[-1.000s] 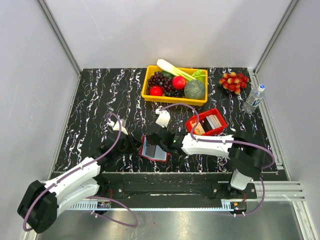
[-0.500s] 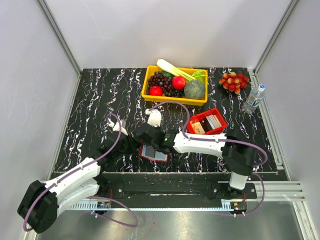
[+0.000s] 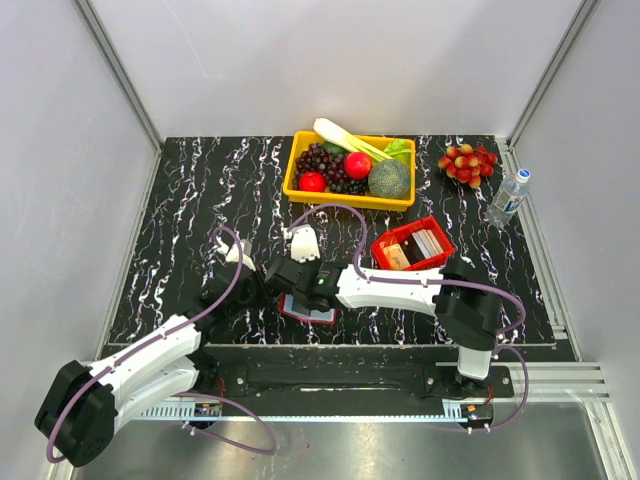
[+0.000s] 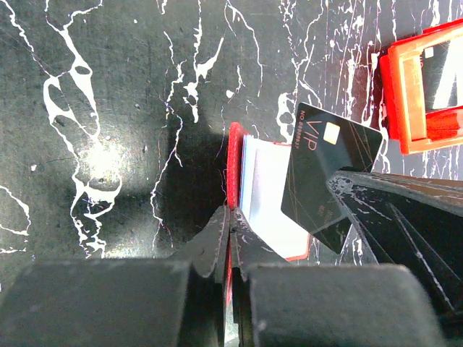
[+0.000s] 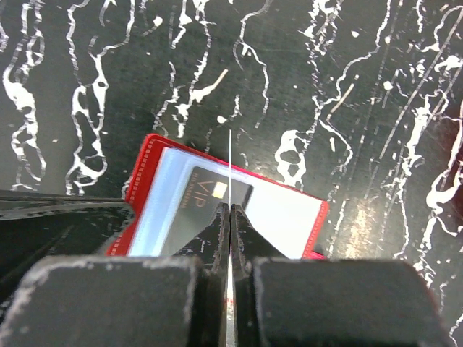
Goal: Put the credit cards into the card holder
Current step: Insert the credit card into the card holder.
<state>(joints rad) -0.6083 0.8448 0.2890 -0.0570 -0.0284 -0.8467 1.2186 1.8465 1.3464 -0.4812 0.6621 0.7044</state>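
L fingers (image 4: 228, 230) shut on card holder (image 4: 260, 181) edge; R fingers (image 5: 226, 220) pinch black card (image 4: 322, 173) above it.

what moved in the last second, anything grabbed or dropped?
The right pincer, shut on the black card, swung leftward in the top view, across the open card holder. Nothing was grabbed or released. The left pincer stayed clamped on the holder's red edge. The holder, red tray and yellow basket did not move.

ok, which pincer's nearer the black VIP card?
Right. The right pincer grips the black VIP card over the card holder; the left pincer clamps the holder's edge, beside the card.
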